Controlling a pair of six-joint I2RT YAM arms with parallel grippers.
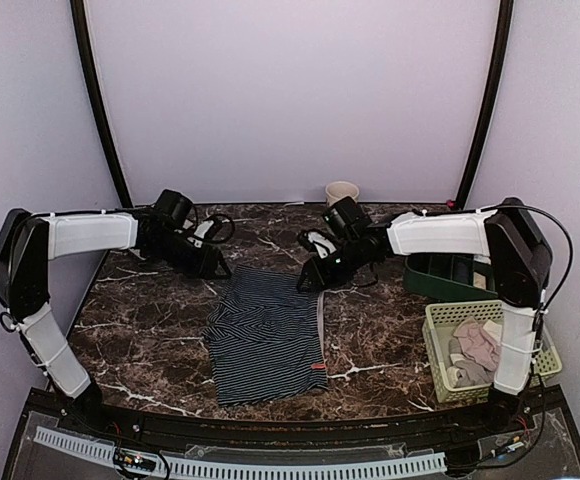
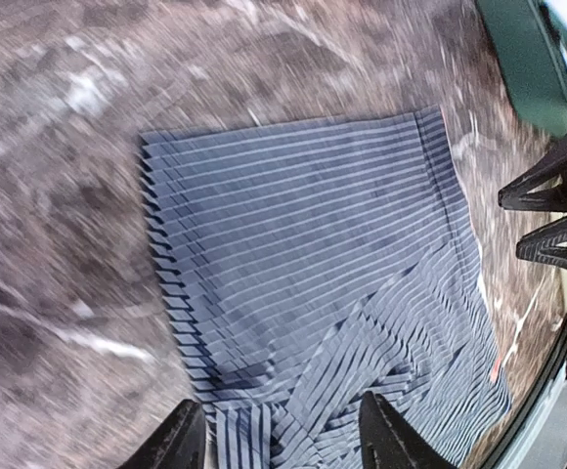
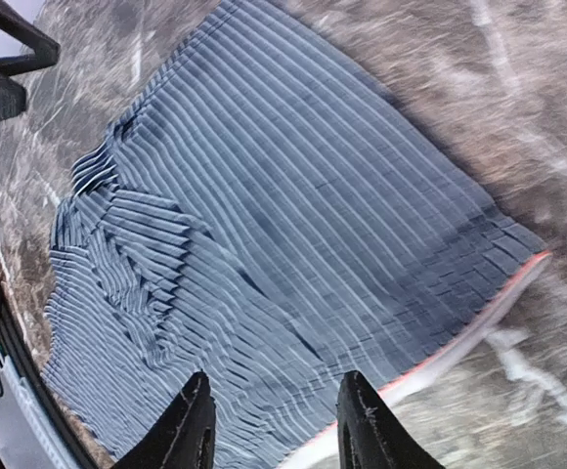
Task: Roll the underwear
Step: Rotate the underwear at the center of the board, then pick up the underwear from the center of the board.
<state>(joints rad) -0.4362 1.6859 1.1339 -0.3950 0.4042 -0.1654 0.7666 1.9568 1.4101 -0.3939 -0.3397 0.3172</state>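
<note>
Item: navy striped underwear point(image 1: 267, 335) lay flat on the desk point(image 1: 140, 320); left gripper point(image 1: 215, 268) sat at its far-left corner and right gripper point(image 1: 310, 280) at its far-right corner, both spread and empty. Advised: pinch both far corners level; roll evenly toward its near hem. Surface was dark veined marble, with pale lilac walls behind it; a basket point(image 1: 440, 315) holding pink underwear point(image 1: 475, 345) stood to its right.

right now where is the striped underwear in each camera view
top external: striped underwear lies flat mid-table, toward the near edge
left wrist: it fills the centre and lower right
right wrist: it covers the centre and left
shared landmark: the marble table all around it
</note>
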